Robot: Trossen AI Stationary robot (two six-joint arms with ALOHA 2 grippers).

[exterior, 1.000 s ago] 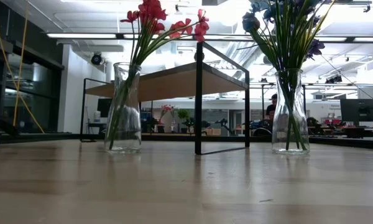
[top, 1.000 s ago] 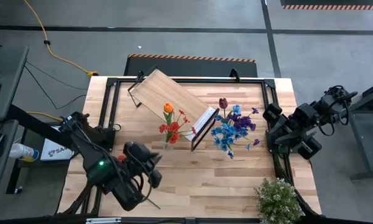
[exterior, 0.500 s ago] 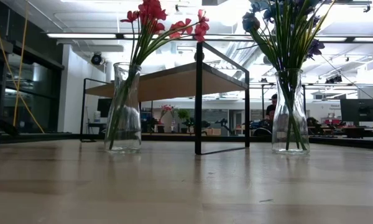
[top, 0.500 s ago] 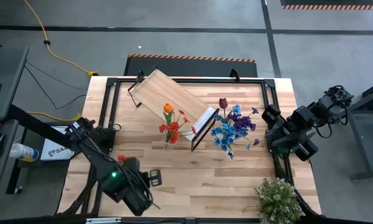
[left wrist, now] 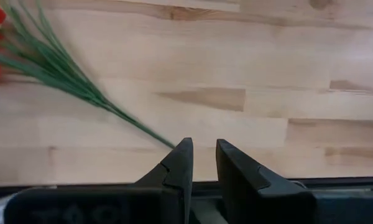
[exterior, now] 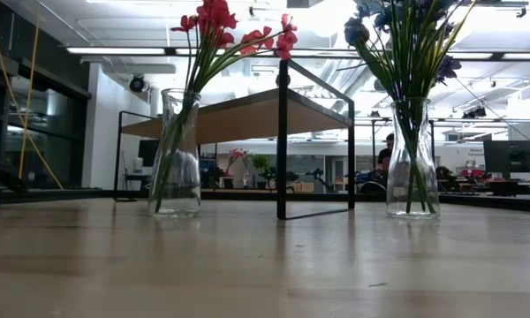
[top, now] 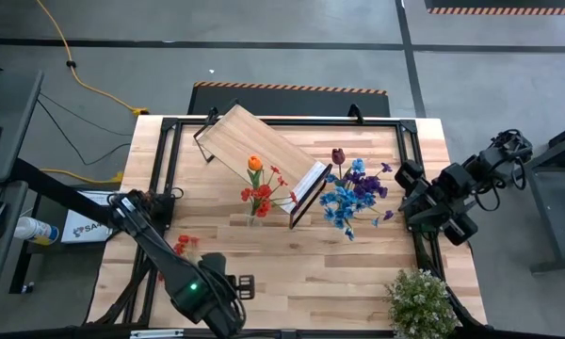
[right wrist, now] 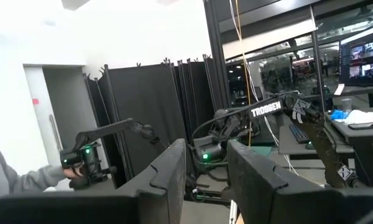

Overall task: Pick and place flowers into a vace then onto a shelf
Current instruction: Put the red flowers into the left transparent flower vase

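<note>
Red spray (left wrist: 43,68) — beside left tool (left wrist: 202,155)

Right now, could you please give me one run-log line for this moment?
left gripper: open, near table's front edge by loose red spray | right gripper: open, parked raised over table's right edge | two vases filled | shelf bare

A bushy pale green-white plant (top: 420,301) stands at a corner of the wooden tabletop (top: 339,273), near the right gripper (top: 407,193) and well apart from the left gripper (top: 240,286). Off the table, well out from the left gripper and away from the right one, sit a white labelled box (top: 80,226) and a yellow cable (top: 75,71) (it trails across the grey floor). Far beyond both grippers, in the room, a person (exterior: 387,146) shows small
</note>
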